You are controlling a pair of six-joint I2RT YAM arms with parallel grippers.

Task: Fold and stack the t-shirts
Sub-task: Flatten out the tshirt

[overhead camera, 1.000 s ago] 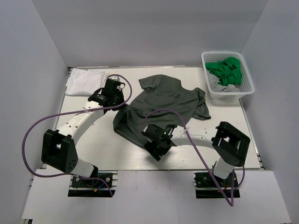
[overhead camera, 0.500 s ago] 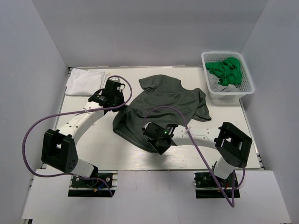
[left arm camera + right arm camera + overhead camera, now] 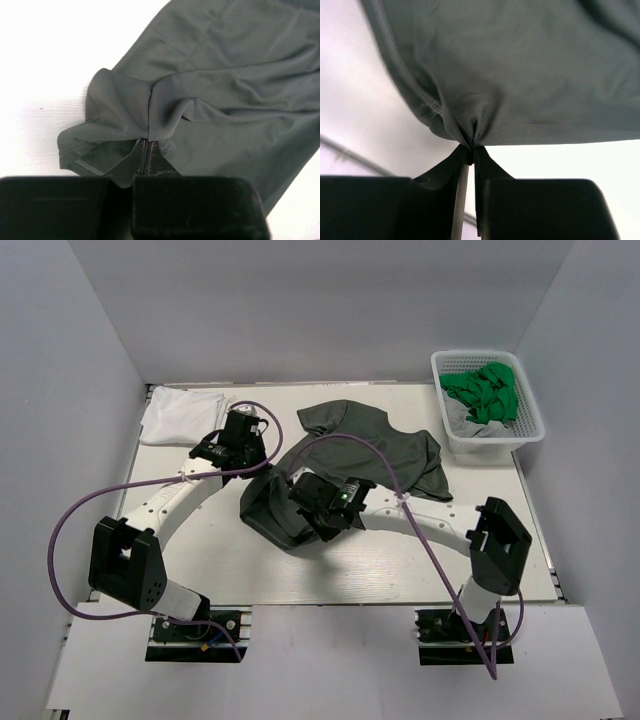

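While both claws pinch its hem end, the olive-grey t-shirt (image 3: 370, 445) lies mid-way across the table (image 3: 439, 562), its long axis running from 7 o'clock to the collar at 1 o'clock. My left gripper (image 3: 262, 470) is clamped on the hem corner; my right gripper (image 3: 305, 505), at its 4 o'clock, nips bunched hem. The white t-shirt (image 3: 180, 415) sits folded at 10 o'clock. I judge the fold must carry toward 1 o'clock

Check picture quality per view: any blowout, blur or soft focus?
Top external: even light, sharp, soft shadows only. Left wrist: table blown out to white around the olive t-shirt, left gripper nearly black. Right wrist: cloth weave crisp at the right gripper, background pale and out of focus.
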